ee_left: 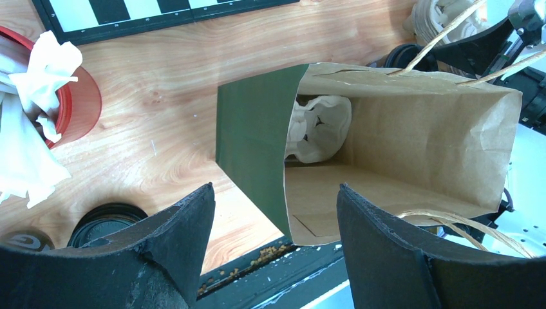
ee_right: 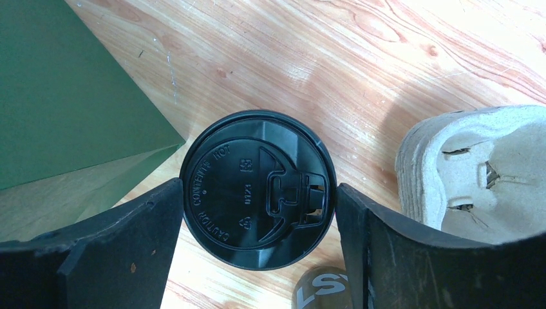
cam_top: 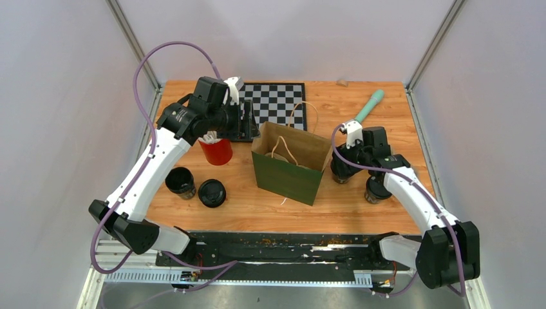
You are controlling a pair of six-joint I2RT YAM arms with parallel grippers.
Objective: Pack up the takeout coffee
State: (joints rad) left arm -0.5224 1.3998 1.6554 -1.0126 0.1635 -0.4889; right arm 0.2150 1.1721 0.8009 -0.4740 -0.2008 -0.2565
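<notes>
Bracketing the cup: we find the right gripper (ee_right: 259,193) set over a lidded cup (ee_right: 257,190) of takeout coffee, its round black lid centred between the two fingers.
Jaws, right: spread wide, one finger at each side of the lid. No gap is left: the pads touch the cup.
Cup axis: upright on the table (ee_right: 360,71), so its long axis runs along the wrist camera's line of sight. We judge that the grip takes it across its width.
Way to the bag: the paper bag (cam_top: 288,168) stands just to the left of this cup, mouth open upward. We judge that the coming carry goes up, over the rim and leftward.
Nearer arm: the right. The left arm reaches to the bag's far left corner, apart from this cup.
Jaws, left: the left gripper (ee_left: 273,206) is spread and empty, looking down into the bag, where a pale moulded insert (ee_left: 319,129) lies at the bottom.
Other cups: a second cup (cam_top: 375,191) sits just right of the right gripper. Across the bag, an unlidded cup (cam_top: 180,182) and a black lid (cam_top: 212,192) lie beside the left arm.
Neighbour to clear: a pulp carrier (ee_right: 476,174) lies near the right-hand finger.
</notes>
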